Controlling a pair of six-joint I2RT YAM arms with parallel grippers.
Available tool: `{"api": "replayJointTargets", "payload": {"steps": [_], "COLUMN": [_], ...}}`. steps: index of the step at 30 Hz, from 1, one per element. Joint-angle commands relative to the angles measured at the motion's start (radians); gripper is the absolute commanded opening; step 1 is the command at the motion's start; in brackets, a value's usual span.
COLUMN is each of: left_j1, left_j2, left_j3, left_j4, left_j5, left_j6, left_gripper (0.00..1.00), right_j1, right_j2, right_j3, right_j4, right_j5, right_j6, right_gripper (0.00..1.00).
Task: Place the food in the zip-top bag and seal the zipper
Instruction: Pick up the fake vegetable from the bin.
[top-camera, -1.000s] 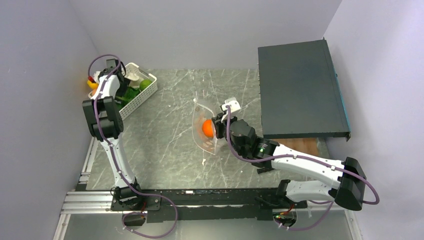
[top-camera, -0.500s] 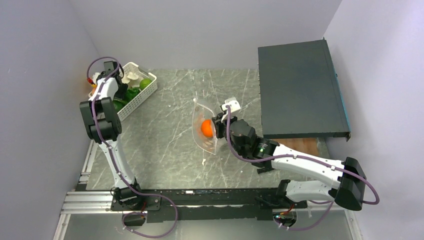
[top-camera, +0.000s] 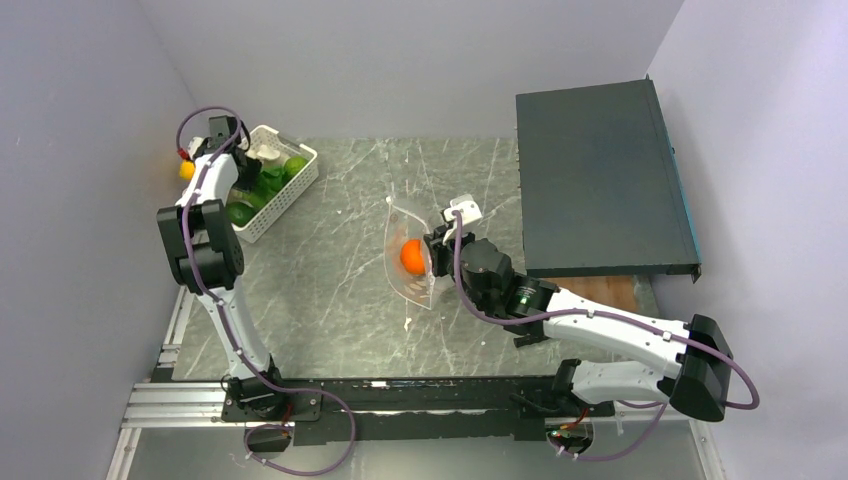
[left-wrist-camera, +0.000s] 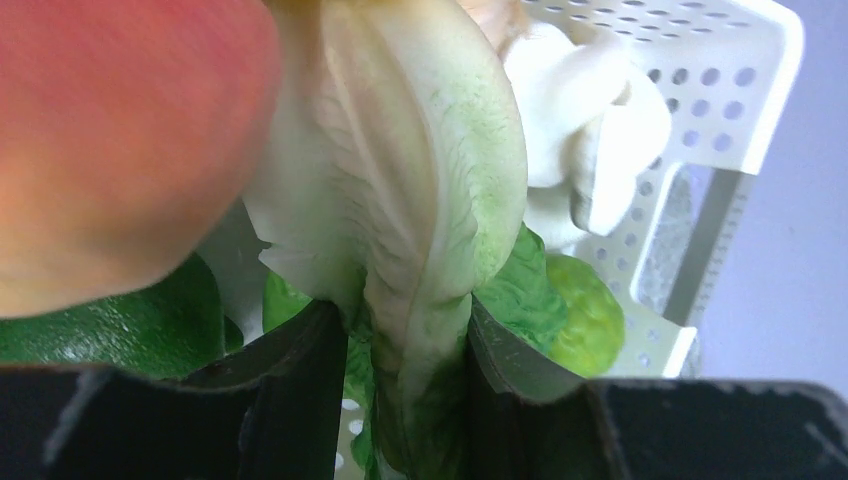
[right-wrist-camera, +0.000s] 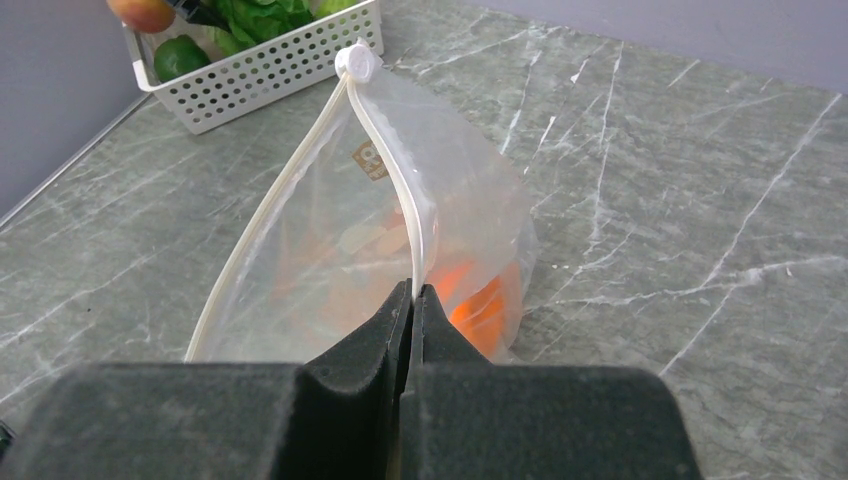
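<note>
Green lettuce (left-wrist-camera: 420, 180) newly between left jaws

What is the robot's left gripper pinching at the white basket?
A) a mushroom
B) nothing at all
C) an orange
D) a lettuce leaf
D: in the left wrist view the left gripper has its two dark fingers pressed on either side of the pale green lettuce, with the white basket behind it.

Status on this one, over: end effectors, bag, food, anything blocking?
Left end effector clamped on lettuce in the basket. Right end effector pinching zip-top bag rim, mouth open, orange fruit inside. No obstruction seen between basket and bag.
</note>
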Motion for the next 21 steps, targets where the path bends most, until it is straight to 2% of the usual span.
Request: {"api": "replayJointTargets", "payload": {"steps": [1, 13, 21], "left_j1": [-0.019, -0.050, -0.073], "left_j2": [-0.093, -0.134, -0.194], "left_j3": [0.012, 0.028, 0.009], "left_j4": [0.036, 0.038, 0.062], "left_j5": [0.043, 0.093, 0.183], "left_j6": [-0.015, -0.001, -0.001], "left_gripper": [0.30, 0.29, 0.27], "right_j1": [0.004, 0.004, 0.005], "right_j2": [-0.035, -0.051, -0.045], "right_j3": [0.004, 0.000, 0.002], "right_j4": [0.047, 0.046, 0.043], "right_j5": [-0.003, -0.014, -0.019], "right_j6": [0.005, 0.011, 0.014], "right_gripper": [0.00, 0.00, 0.00]}}
